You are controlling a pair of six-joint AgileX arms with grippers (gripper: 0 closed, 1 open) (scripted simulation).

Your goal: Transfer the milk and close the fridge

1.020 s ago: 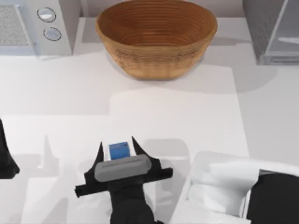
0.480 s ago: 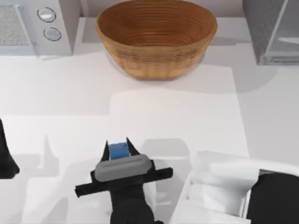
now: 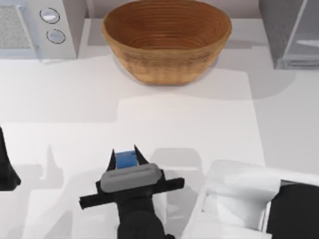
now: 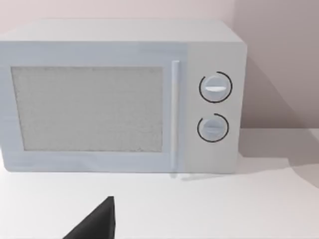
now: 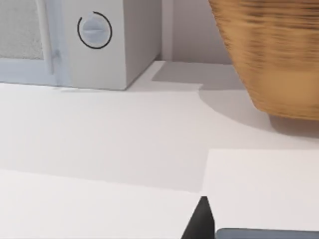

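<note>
Since a second ago our right gripper [image 3: 125, 155] has drawn its jaws in from a wide spread, and they now press against both sides of the milk [image 3: 125, 159]; over the last half second little else has shifted. From the top view the carton stands on the white bench [image 3: 179, 119] near the front edge, left of centre, its blue top showing between the two dark fingertips [image 3: 141, 155] while the grey gripper body covers its lower part. Well behind it, toward the back of the bench, sits the woven bowl [image 3: 167, 40], apart from everything else. At the back right corner stands the fridge [image 3: 284, 30], its speckled grey side facing the bowl and its pale door panel angled off to the right. At the back left corner is the microwave [image 3: 35, 27] with two round knobs; our left wrist view looks straight at its mesh window. Our left arm [image 3: 6, 169] is parked at the left edge of the bench, and we cannot tell how its jaws stand.
</note>
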